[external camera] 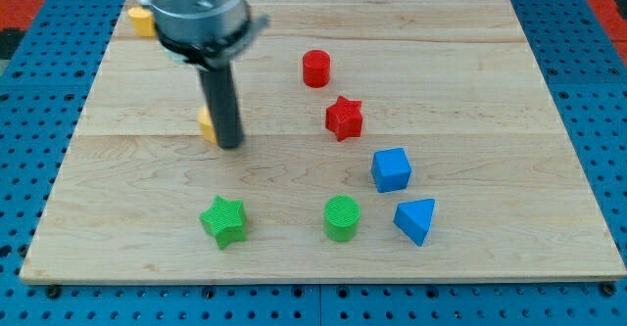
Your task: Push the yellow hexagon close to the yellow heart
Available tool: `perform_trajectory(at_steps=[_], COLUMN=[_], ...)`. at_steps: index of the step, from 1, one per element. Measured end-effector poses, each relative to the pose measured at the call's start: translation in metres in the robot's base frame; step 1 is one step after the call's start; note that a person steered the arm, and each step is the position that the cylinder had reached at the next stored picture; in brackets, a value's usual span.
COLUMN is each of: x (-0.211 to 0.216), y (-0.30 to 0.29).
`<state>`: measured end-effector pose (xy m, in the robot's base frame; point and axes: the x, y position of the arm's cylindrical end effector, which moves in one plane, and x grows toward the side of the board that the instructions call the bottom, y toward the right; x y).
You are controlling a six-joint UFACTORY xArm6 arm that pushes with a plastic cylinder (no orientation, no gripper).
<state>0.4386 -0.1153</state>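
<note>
My tip [229,145] rests on the wooden board [490,91], left of centre. A small yellow block [206,124] shows just to the left of the rod, mostly hidden behind it; its shape cannot be made out. It looks to be touching the rod. Another yellow block [141,19] sits at the board's top left corner, partly hidden by the arm's body; its shape cannot be made out either.
A red cylinder [315,69] and a red star [344,118] lie right of the tip. A blue cube [391,169] and a blue triangle [415,220] sit at lower right. A green star [224,220] and a green cylinder [342,218] lie near the bottom.
</note>
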Motion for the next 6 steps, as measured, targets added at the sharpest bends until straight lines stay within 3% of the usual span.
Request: perform_trajectory(at_steps=[1,2,3,4,5,6], x=[-0.024,-0.062,-0.118,-0.079,-0.114,-0.144], y=[-0.055,-0.039,-0.074,-0.070,-0.104,-0.097])
